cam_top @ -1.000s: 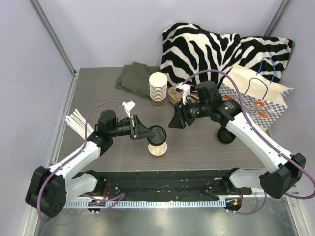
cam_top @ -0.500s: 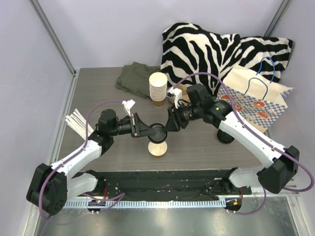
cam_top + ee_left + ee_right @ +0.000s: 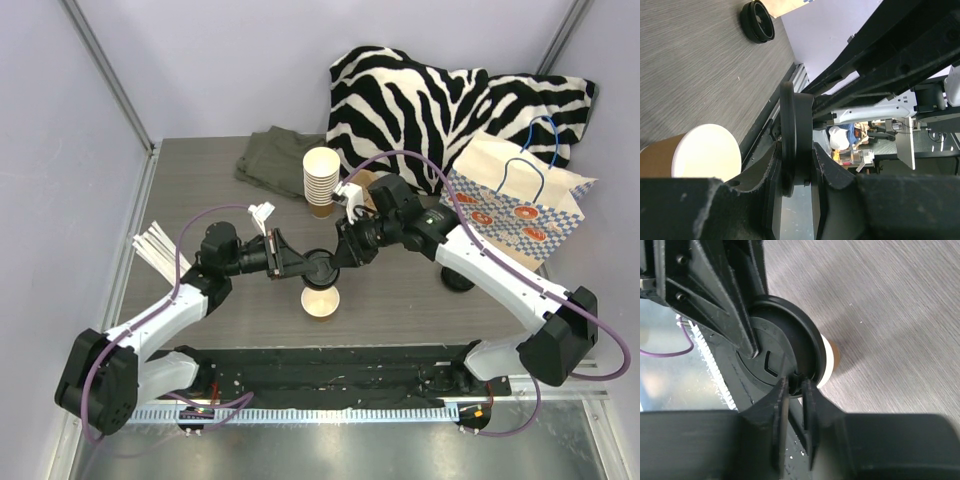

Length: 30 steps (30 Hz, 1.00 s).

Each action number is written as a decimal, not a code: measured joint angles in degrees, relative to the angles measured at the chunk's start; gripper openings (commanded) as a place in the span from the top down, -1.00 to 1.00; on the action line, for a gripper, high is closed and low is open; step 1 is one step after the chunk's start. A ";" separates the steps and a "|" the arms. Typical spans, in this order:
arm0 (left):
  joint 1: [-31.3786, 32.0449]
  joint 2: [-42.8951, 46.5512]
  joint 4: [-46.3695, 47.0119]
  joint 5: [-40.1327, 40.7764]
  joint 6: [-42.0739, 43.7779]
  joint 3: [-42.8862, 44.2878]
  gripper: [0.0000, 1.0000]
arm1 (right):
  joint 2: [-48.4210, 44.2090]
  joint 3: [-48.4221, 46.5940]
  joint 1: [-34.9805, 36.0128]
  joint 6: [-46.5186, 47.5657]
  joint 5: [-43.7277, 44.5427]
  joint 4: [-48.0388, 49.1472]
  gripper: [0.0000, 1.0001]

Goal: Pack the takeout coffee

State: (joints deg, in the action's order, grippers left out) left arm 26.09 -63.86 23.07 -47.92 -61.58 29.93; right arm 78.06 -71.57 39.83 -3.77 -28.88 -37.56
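The brown paper cup [image 3: 321,302] with a pale rim stands open on the table. Its black lid [image 3: 322,268] is held roughly flat just above the cup, between both grippers. My left gripper [image 3: 300,267] is shut on the lid from the left. My right gripper [image 3: 340,258] pinches the lid's opposite rim from the right. In the left wrist view the lid [image 3: 788,115] is seen edge-on between the fingers, with the cup [image 3: 705,152] to the left below. In the right wrist view my gripper [image 3: 796,387] straddles the lid's [image 3: 782,337] rim, with the cup [image 3: 830,360] behind.
A tall stack of cream-and-brown cups [image 3: 320,180] stands behind. A checked paper bag [image 3: 520,205] lies at the right, with loose black lids [image 3: 458,276] in front of it. A zebra cloth [image 3: 430,100], a green cloth [image 3: 275,155] and white sticks [image 3: 155,250] lie around.
My right arm has moved a little left and down to the lid, and its fingers have closed on the lid's rim. The left gripper has held the lid almost still.
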 measured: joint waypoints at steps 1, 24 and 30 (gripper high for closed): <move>0.02 0.00 0.09 -0.02 0.00 -0.15 1.00 | 0.13 0.00 0.07 -0.02 0.31 0.00 0.79; -8.22 11.96 -17.94 -0.55 4.63 -0.57 -0.91 | 1.27 -0.57 0.28 3.82 2.60 -2.62 0.98; -29.31 16.74 -27.78 -3.48 6.69 0.04 -0.99 | 2.34 -1.40 4.83 8.61 2.97 -7.13 0.98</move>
State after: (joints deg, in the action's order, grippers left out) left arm -3.22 -47.11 -4.71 -51.40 -54.89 29.98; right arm 80.40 -72.97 44.66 4.84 -25.91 -44.69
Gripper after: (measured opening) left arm 0.993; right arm 0.048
